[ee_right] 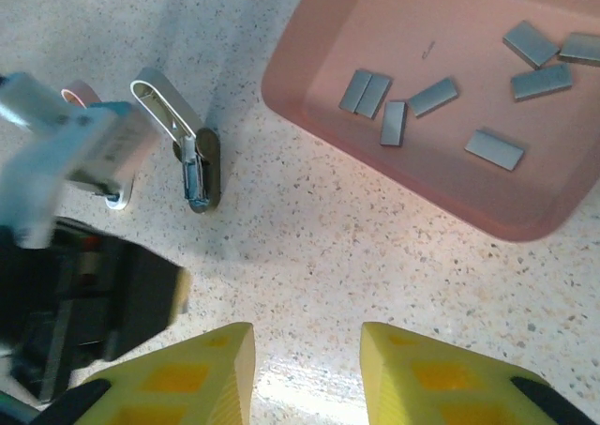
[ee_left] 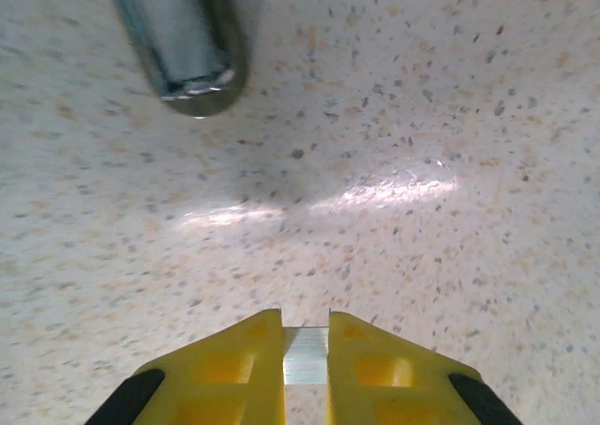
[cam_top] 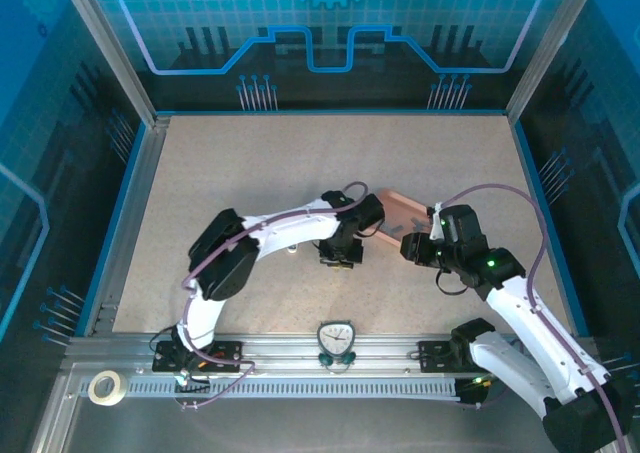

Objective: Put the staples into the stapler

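Note:
In the left wrist view my left gripper (ee_left: 306, 339) is shut on a short silvery strip of staples (ee_left: 306, 357), held just above the speckled tabletop. Up and to the left of it lies the metal end of the stapler (ee_left: 192, 45). The right wrist view shows the stapler (ee_right: 183, 144) lying open, its silver arm swung out from the silvery metal body (ee_right: 82, 94). Several more staples (ee_right: 433, 97) lie in the salmon-pink tray (ee_right: 309, 106). My right gripper (ee_right: 307, 369) stands open over bare table, right of the stapler. From above, my left gripper (cam_top: 339, 259) and right gripper (cam_top: 409, 246) are close to the tray (cam_top: 402, 209).
The left arm's wrist (ee_right: 66, 153) shows blurred beside the stapler. A small round timer (cam_top: 335, 338) and a roll of tape (cam_top: 103, 386) sit on the metal rail at the near edge. Blue walls and aluminium posts (cam_top: 110, 48) border the table.

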